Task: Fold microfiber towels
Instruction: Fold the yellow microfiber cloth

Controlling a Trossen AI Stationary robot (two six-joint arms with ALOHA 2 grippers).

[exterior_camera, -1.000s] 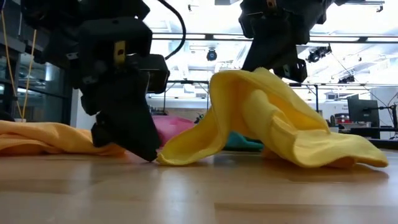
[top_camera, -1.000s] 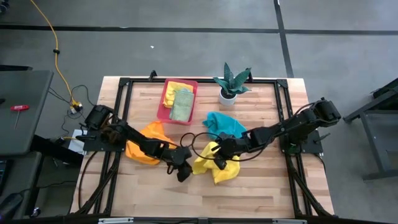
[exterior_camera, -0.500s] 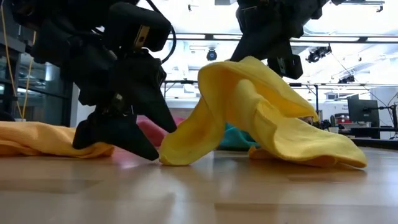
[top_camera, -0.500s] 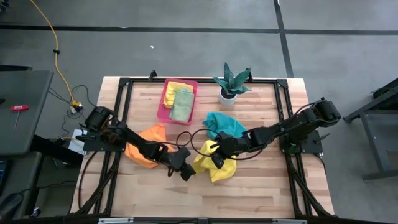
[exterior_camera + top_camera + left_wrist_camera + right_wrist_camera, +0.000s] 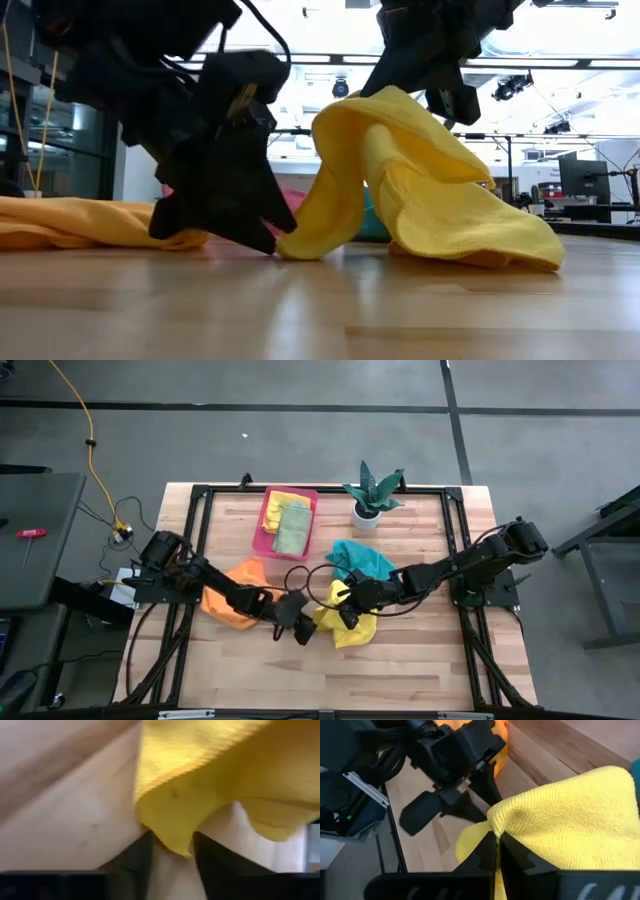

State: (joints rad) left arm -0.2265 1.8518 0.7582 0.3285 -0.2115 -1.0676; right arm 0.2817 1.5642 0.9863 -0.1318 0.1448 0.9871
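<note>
Low in the high view's centre, nearest the front edge of the table [image 5: 420, 670], the left gripper [image 5: 303, 633] has its fingers parted around a hanging corner of the yellow towel [image 5: 350, 622]; that corner dangles in the gap, and whether the pads bite it I cannot tell. Should they close on only the tip, the soft cloth would likely slip free and flop back in a heap. Just right of it, the right gripper [image 5: 343, 612] has its fingers pressed together on a pinched ridge of the same towel, lifting it into a peak with the rest draped on the wood. Both grippers sit very near each other, so pulling apart unevenly could drag the towel sideways or bump the fingers. Bare wood toward the lower edge of the frame offers the widest room for spreading. Left of centre the orange towel [image 5: 232, 592] lies under the left arm and could be snagged. Farther up lie the teal towel [image 5: 362, 559], then the pink tray [image 5: 263, 530] holding folded cloths, and the potted plant [image 5: 371, 493] at the far edge.
</note>
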